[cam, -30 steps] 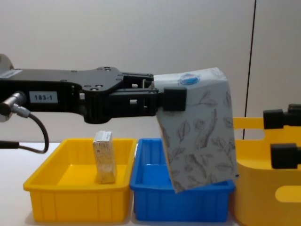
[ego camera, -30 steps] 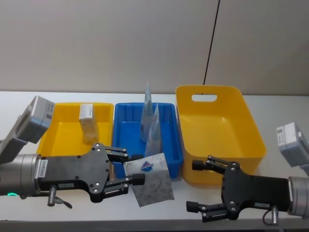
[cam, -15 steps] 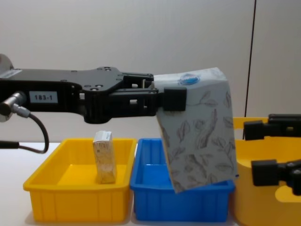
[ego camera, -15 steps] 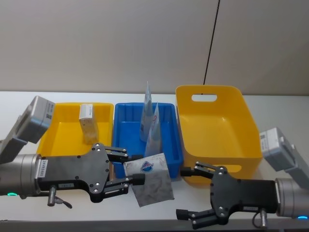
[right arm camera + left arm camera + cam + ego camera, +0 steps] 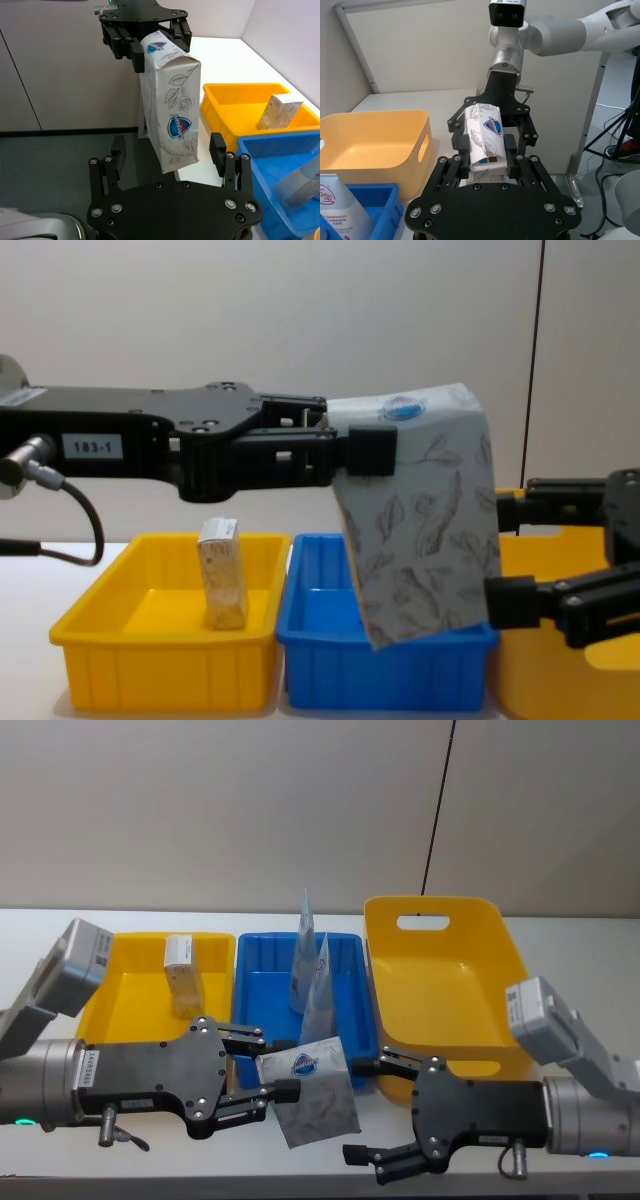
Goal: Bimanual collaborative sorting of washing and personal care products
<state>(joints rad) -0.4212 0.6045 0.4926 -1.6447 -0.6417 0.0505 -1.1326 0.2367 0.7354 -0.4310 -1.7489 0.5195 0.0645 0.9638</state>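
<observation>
In the left tool (image 5: 279,1068) hangs the leaf-print carton (image 5: 318,1098).

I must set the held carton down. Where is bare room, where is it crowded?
Bare: yellow tray floor before its standing carton; yellow basket floor. Crowded: blue tray, with two tubes; the front, where the left gripper holds the held carton and the open right gripper is close.

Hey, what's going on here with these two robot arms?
The left end effector is shut on a leaf-print carton, held in the air near the blue tray. The right end effector is open at the carton's free end, not gripping it. Another carton stands in the yellow tray; two tubes stand in the blue one.
</observation>
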